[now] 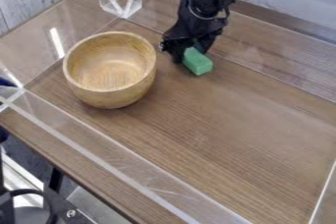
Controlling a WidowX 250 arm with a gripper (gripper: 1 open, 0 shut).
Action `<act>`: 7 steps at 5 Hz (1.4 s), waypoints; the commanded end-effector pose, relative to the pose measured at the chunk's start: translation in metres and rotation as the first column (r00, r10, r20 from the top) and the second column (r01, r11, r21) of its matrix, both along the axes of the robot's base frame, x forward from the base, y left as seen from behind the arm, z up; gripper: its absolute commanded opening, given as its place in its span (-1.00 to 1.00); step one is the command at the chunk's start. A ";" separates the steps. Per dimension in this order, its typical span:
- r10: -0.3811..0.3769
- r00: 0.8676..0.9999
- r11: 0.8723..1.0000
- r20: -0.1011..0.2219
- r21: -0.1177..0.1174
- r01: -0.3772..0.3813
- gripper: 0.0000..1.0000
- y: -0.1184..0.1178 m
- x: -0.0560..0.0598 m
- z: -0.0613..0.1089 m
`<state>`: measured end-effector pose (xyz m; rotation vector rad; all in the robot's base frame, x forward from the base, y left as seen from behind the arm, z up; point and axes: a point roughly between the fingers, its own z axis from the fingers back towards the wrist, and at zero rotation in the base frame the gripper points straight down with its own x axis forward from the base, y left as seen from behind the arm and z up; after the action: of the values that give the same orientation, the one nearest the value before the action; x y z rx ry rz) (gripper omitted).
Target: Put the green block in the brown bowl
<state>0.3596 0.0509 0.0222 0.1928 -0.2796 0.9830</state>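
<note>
The green block (197,62) lies flat on the wooden table (223,130), near its far edge and just right of the brown bowl (110,68). The black gripper (188,44) reaches down over the block's far end, jaws closing on it

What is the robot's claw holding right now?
Nothing that can be told. The claw is down at the far end of the green block, which lies on the table.
</note>
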 end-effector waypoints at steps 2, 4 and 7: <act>-0.128 0.992 0.992 0.020 -0.020 0.128 -1.00 -0.012 0.001 0.035; -0.245 0.968 0.967 0.054 -0.058 0.248 -1.00 -0.015 -0.004 0.078; -0.351 0.932 0.931 0.089 -0.071 0.357 -1.00 0.035 -0.037 0.134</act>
<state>0.3192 0.0869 0.1340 0.0279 -0.2569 0.6542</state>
